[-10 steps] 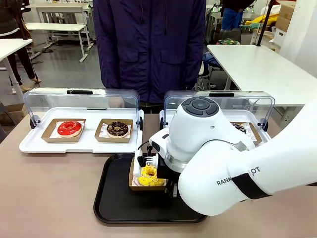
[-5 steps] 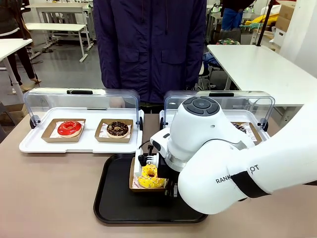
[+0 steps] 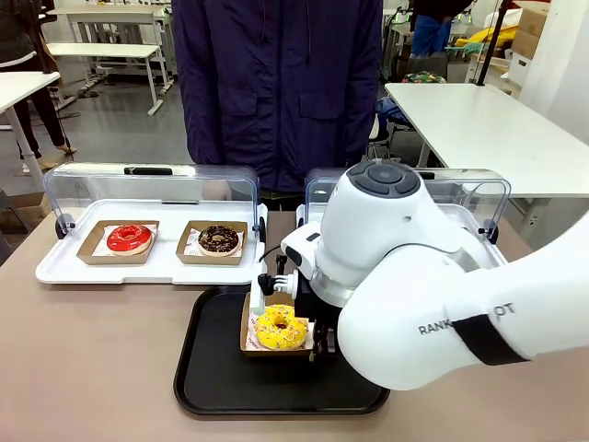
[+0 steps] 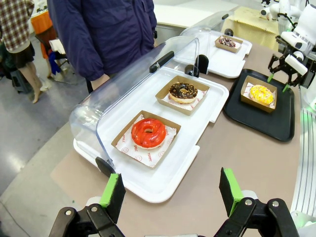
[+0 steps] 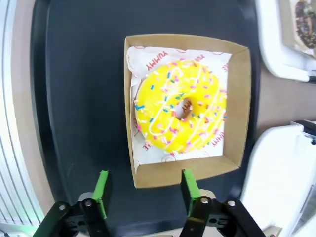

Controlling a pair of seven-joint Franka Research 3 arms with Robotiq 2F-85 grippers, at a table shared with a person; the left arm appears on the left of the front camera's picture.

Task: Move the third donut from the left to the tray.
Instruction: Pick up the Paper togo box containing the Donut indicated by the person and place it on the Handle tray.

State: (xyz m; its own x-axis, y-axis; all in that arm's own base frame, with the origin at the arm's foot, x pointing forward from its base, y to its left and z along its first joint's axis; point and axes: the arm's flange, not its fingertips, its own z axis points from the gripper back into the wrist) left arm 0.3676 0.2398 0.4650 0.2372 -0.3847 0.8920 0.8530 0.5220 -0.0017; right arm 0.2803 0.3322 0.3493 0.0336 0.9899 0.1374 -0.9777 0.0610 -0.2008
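Right wrist view: yellow donut [image 5: 180, 111] on black tray [image 5: 79, 98].

Black tray [image 3: 207, 368] left half bare, open from robot side; donut box [image 3: 275, 333] at middle, right arm [image 3: 433, 304] looming over right half.

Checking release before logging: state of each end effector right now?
Left end effector: open, holding nothing.
Right end effector: open, above the yellow-iced sprinkled ring donut in its brown cardboard holder on the black plastic tray.

table [image 3: 92, 350]; tray [image 3: 212, 368]; display trays [image 3: 147, 267]
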